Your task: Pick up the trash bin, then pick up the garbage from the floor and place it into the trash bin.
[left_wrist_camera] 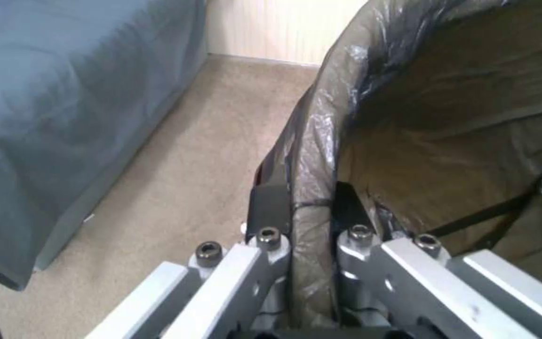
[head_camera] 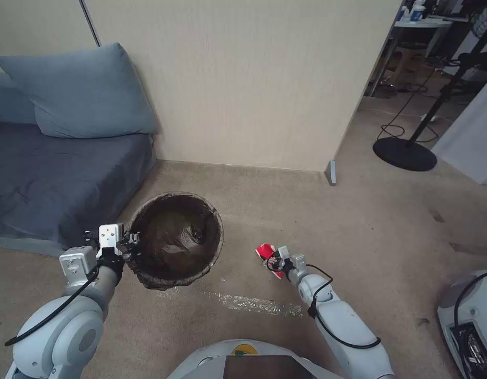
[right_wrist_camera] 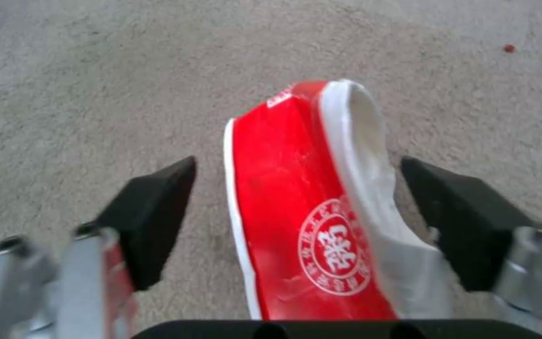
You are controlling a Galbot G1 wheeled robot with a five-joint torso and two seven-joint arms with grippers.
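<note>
On the carpet just right of the lifted trash bin, whose rim the left gripper pinches, the red-and-white carton lies between the right gripper's spread fingers; closing on it looks next

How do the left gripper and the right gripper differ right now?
The left gripper is shut on the trash bin rim, one finger inside and one outside; the right gripper is open, its fingers either side of the red-and-white carton. The left holds its load raised; the right sits low over carpet.
</note>
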